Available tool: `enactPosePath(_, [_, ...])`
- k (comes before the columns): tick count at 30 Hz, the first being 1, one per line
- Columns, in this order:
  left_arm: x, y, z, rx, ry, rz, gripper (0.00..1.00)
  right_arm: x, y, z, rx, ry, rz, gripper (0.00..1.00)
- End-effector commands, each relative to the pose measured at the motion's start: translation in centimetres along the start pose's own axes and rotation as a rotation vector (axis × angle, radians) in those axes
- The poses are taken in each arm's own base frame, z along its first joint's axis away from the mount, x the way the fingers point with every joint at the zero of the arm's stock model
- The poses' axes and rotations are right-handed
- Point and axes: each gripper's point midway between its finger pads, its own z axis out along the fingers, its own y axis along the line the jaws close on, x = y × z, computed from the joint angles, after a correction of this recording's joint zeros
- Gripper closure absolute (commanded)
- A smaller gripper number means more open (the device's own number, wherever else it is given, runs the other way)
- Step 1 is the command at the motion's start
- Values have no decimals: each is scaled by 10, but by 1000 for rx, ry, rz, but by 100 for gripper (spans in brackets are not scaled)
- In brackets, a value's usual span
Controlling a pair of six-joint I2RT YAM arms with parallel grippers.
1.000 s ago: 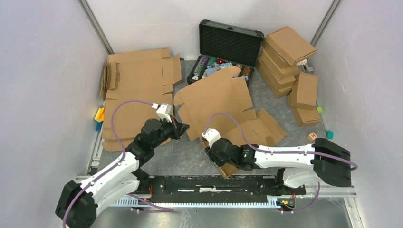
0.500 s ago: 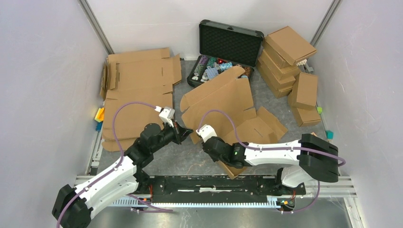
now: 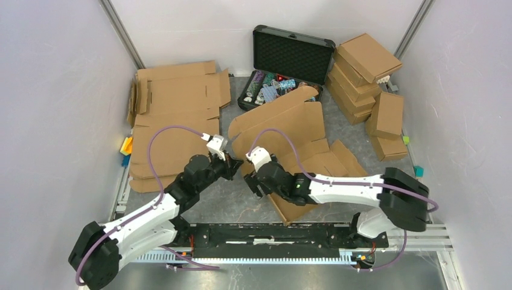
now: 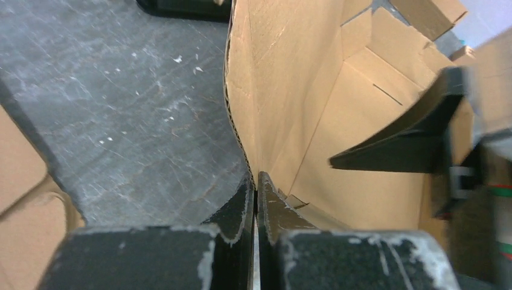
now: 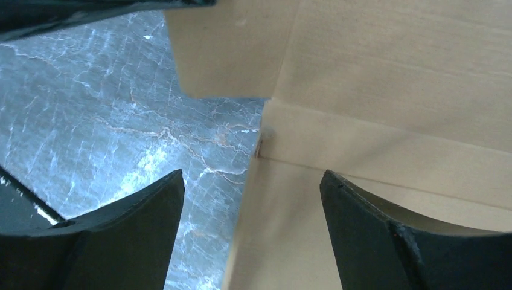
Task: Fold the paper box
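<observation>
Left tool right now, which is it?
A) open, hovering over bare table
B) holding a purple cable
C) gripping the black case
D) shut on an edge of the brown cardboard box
D: in the left wrist view the left tool has its fingers pressed together on the thin corrugated edge of the paper box, which rises up out of the pinch.

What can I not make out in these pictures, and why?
Top view: the right arm covers the near part of the paper box; where the left gripper pinches its edge is too small to see.
Top view: the chips in the black case are too small to count; a raised flap hides some.
Right wrist view: the frame edges cut off the box; which flap the right gripper straddles, jaws open, is unclear.
</observation>
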Motion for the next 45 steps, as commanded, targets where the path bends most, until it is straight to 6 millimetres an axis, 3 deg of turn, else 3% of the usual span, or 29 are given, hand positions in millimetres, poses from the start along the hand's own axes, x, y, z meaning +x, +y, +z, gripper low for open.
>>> enactPosePath(1, [-35, 17, 10, -88, -140, 172, 98, -23, -2, -30, -74, -94, -10, 9])
enactPosePath(7, [-59, 27, 28, -140, -194, 353, 98, -15, -45, -66, -17, -90, 5, 7])
enactPosePath(10, [-74, 29, 41, -139, -176, 452, 98, -11, -86, -82, 69, -80, 53, 6])
enactPosePath(14, [-93, 27, 48, -44, -187, 467, 98, -6, -158, -106, 273, -98, 142, 2])
enactPosePath(20, [-103, 26, 50, 16, -203, 490, 98, 8, -217, -119, 423, -77, 261, 2])
enactPosePath(26, [-101, 27, 57, 44, -203, 463, 98, 30, -234, -92, 328, -140, 442, 2])
enactPosePath(30, [-102, 30, 60, 34, -205, 444, 98, 46, -256, -81, 434, -86, 476, 2])
enactPosePath(37, [-97, 41, 65, -7, -189, 423, 95, 84, -284, -88, 610, -42, 518, 3])
enactPosePath(41, [-97, 41, 70, -5, -196, 385, 88, 94, -275, -77, 538, 6, 527, 17])
enactPosePath(45, [-99, 43, 73, -19, -198, 364, 76, 95, -270, -78, 515, -13, 525, 48])
